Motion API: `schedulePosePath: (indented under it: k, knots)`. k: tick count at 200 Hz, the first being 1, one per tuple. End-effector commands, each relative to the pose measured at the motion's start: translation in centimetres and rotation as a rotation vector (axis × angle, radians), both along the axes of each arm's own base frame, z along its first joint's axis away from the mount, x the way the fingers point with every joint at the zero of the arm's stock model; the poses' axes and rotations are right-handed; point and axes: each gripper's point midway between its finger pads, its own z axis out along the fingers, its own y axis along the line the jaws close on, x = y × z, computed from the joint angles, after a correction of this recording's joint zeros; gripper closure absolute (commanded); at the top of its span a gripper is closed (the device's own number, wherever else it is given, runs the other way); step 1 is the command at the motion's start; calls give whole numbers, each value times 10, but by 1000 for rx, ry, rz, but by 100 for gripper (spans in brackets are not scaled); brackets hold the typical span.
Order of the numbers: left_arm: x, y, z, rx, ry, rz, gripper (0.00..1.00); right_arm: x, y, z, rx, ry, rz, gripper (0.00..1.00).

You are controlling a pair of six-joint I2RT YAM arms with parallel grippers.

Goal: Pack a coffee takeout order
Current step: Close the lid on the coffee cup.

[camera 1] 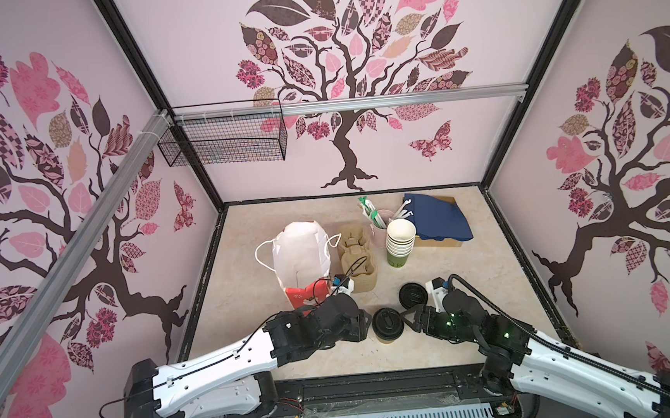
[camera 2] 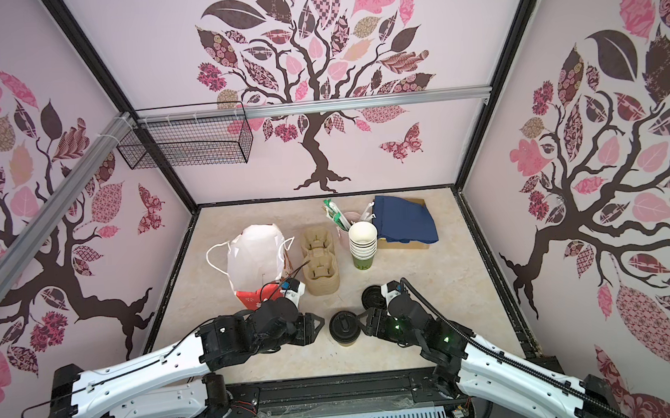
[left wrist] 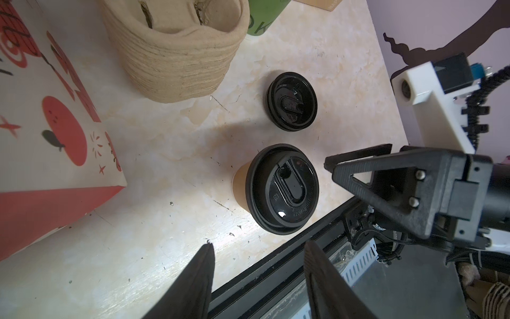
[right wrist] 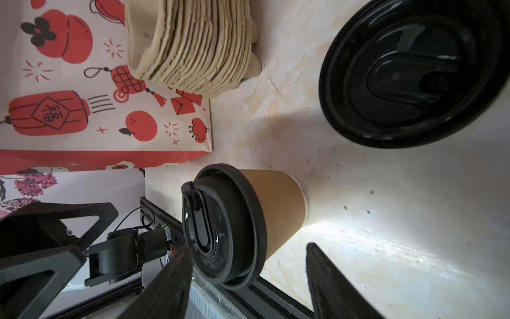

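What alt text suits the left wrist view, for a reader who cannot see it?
A small brown paper cup with a black lid stands on a table, just ahead of the open left pincer. A loose black lid lies beyond it, near a stack of tan pulp carriers and a red-and-white paper bag; the right pincer faces the cup.

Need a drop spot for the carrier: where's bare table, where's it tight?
Free: right side, between the brown cardboard box, the loose round black plastic lid and the wall; far-left strip behind the white-and-red paper bag. Crowded: front centre, both arms beside the black-lidded brown paper cup.
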Motion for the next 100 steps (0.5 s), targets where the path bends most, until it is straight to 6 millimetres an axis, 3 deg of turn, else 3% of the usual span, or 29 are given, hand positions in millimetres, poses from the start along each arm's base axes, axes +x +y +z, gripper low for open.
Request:
schedulePosePath:
  k: [1,51,100]
  knots:
    - [2,-4,-8,-4,18,15,47,-3,9,5,25,-1,51,35]
    - [-4,-19,-23,5,83,-28,53,2,9,4,20,-6,35,39]
    - [-1,-28,-30,-1,100,-35,57,7,4,1,10,-6,-12,51]
